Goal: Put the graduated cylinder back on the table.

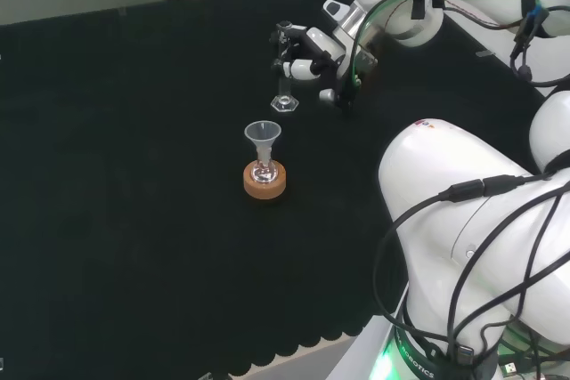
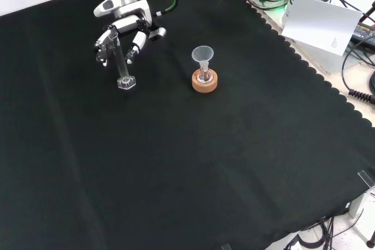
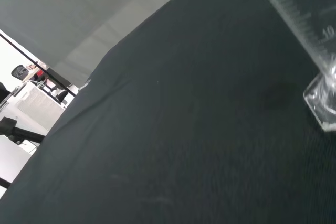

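Around the graduated cylinder (image 2: 121,62) near its top, the robot hand (image 2: 126,30) sits at the upper left of the front view, fingers open round the clear tube. Cylinder upright; its hexagonal foot looks down on the black cloth of the bench (image 2: 176,162). Right of it in the front view: a cork ring (image 2: 204,81) carrying a flask with a clear funnel (image 2: 203,55).

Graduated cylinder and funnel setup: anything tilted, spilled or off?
Nothing stands out. The graduated cylinder is upright between the open fingers, its base at the cloth. The funnel sits straight in the flask on the cork ring. No spill visible.
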